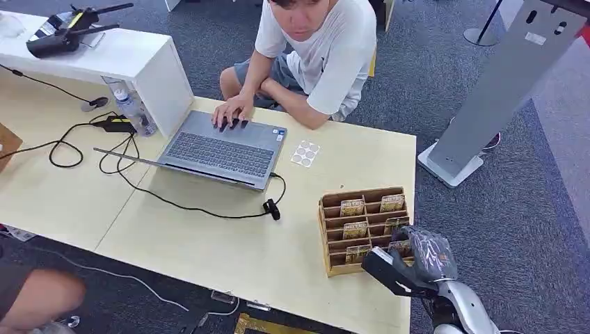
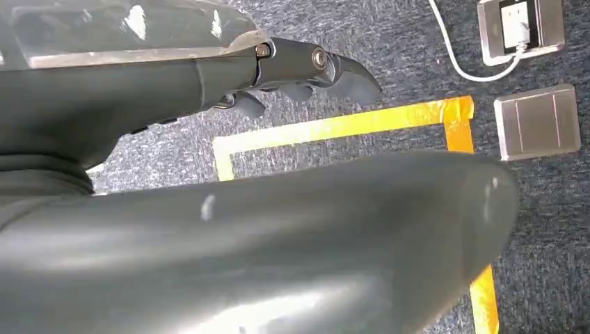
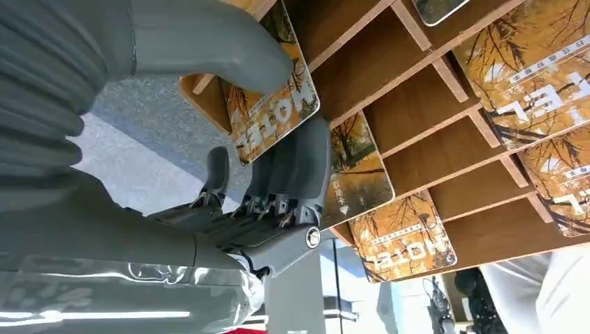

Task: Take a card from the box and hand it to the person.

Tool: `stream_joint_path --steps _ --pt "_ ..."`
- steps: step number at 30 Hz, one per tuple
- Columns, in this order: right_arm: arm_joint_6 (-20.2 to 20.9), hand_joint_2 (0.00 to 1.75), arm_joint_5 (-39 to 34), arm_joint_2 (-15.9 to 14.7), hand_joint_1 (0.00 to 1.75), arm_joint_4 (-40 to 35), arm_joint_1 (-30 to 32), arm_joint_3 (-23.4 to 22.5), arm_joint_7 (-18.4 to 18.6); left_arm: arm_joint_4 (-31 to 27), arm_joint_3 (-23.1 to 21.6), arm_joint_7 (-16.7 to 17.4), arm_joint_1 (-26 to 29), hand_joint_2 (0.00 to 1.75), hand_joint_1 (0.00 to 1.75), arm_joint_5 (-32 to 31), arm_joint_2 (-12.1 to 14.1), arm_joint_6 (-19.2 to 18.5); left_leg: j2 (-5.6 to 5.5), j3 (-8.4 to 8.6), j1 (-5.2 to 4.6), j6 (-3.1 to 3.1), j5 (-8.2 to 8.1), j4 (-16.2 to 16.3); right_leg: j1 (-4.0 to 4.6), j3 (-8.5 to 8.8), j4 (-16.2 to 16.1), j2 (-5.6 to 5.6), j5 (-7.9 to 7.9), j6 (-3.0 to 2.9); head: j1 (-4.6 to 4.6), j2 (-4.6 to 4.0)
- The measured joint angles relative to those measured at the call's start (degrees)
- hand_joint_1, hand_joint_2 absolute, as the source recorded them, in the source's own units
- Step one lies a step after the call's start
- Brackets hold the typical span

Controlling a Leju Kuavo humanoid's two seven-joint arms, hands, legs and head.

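While the right hand (image 3: 229, 174) pinches one card (image 3: 275, 115), the box (image 1: 328, 209) shows perhaps five more.

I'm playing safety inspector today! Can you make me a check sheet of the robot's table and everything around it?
Surface: pale wooden table.
Job's things: wooden card box at the near right corner; right hand pinches a card.
Clutter: laptop, water bottle, sticker sheet.
Hands: left hand hangs over the floor, holding nothing.
Cables: black cable across the table.
Surroundings: seated person, grey carpet, yellow floor tape.
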Motion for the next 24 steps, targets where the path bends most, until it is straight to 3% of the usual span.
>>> stream_joint_path --steps 9,15,19,22,24 --pt "0.3 1.75 0.3 -1.0 1.38 -0.6 0.0 -0.1 1.9 0.0 -0.3 -0.5 0.0 0.00 0.00 0.6 0.2 0.0 0.00 0.01 0.00 0.00 0.00 0.0 0.00 0.00 0.0 0.00 0.00 0.00 0.00 -0.02" --pt "0.4 1.75 0.7 -2.4 1.41 -1.5 0.3 -0.6 3.0 0.0 -0.3 -0.5 0.0 0.00 0.00 0.9 0.4 0.0 0.00 0.03 -0.01 0.00 0.00 0.0 0.00 0.02 0.0 0.00 0.00 0.01 0.00 -0.02" --pt "0.5 1.75 0.7 -2.9 1.75 -2.2 0.7 -1.0 3.1 0.0 -0.3 -0.4 0.0 0.00 0.00 1.3 0.4 0.0 0.00 0.01 -0.01 0.00 0.00 0.0 0.00 0.02 0.0 0.00 0.01 0.01 0.00 0.00" --pt "0.8 1.75 1.1 -2.9 1.75 -2.6 0.8 -1.3 3.1 0.0 -0.4 -0.5 0.0 0.00 0.00 1.0 0.5 0.0 0.00 0.01 -0.01 0.01 0.00 0.0 0.00 0.02 0.0 0.00 0.01 0.01 0.00 -0.02" --pt "1.2 1.75 1.3 -2.9 1.75 -2.7 0.8 -1.4 3.0 0.0 -0.8 -1.2 0.0 0.00 0.00 0.8 0.6 -2.1 0.00 0.01 0.00 0.01 0.00 0.0 0.00 0.02 0.0 0.00 0.00 0.01 -0.02 -0.02"
